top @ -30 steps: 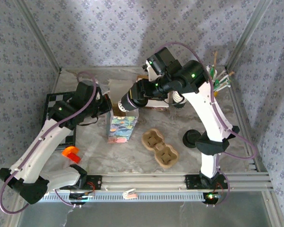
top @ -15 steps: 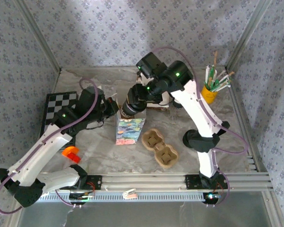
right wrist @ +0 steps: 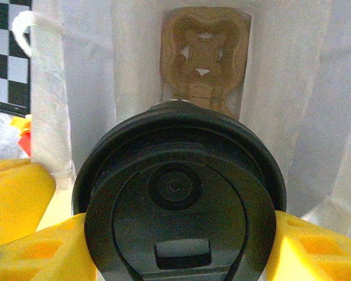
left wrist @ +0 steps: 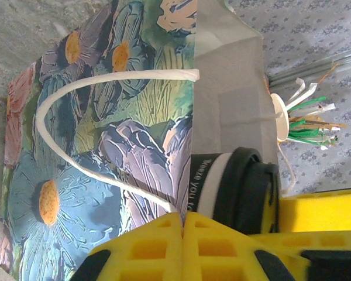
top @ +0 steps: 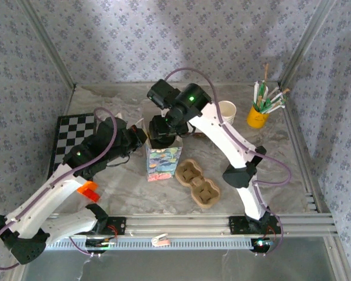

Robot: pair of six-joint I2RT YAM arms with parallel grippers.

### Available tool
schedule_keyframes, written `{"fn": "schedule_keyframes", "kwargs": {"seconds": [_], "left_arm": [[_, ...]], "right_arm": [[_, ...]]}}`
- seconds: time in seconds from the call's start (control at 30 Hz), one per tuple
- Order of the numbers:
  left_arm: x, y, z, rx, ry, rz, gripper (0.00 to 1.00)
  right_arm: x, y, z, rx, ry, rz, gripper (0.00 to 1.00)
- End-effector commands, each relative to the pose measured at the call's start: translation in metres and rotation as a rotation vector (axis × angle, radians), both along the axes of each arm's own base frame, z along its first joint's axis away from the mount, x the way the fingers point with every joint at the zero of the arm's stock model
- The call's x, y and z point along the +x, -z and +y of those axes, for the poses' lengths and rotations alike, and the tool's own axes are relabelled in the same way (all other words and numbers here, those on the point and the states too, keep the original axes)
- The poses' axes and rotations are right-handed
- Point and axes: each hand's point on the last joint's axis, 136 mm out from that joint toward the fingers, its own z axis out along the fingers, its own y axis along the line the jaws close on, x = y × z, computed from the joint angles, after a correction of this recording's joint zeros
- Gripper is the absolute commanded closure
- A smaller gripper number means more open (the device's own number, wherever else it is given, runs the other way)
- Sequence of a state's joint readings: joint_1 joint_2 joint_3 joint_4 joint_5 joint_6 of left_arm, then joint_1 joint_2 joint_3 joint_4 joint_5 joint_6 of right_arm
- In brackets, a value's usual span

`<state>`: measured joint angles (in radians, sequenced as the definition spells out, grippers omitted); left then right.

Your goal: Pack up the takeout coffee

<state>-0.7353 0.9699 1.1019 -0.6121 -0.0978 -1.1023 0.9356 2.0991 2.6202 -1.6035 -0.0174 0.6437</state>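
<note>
Takeout coffee point(right wrist: 174, 187) clamped in part-open right gripper point(right wrist: 174, 246), over floral bag point(left wrist: 93, 117) mouth, centre of table point(top: 281, 140). Left gripper point(left wrist: 182, 246) pinched shut on bag rim. Keep cup level, lower straight, avoid snagging walls.

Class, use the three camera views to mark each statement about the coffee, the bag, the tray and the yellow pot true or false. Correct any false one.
1. The right gripper holds the takeout coffee by its sides. True.
2. The cardboard cup tray has a cup in one hollow. False: both hollows are empty.
3. The left gripper is shut on the floral paper bag. True.
4. The yellow pot of sticks stands on the chequered board. False: it stands at the far right corner of the table; the board lies at the left.
5. The coffee's lid is white. False: it is black.
</note>
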Motion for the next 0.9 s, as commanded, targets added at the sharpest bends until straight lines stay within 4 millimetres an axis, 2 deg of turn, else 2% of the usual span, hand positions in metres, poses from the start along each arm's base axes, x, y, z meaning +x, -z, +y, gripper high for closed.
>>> {"fn": "schedule_keyframes", "kwargs": {"seconds": [0.0,0.67,0.87], "left_arm": [[0.001,-0.014,0.000,-0.048,-0.017,-0.040,1.00],[-0.004,-0.004,0.008,-0.030,-0.028,-0.042,1.00],[-0.005,-0.002,0.017,-0.010,-0.052,-0.045,1.00]], "right_arm": [[-0.016,0.023,-0.027,-0.172,0.011,0.069,0.37],[-0.018,0.065,-0.026,-0.337,-0.015,0.114,0.38],[-0.015,0.075,-0.027,-0.376,-0.014,0.117,0.38]]}}
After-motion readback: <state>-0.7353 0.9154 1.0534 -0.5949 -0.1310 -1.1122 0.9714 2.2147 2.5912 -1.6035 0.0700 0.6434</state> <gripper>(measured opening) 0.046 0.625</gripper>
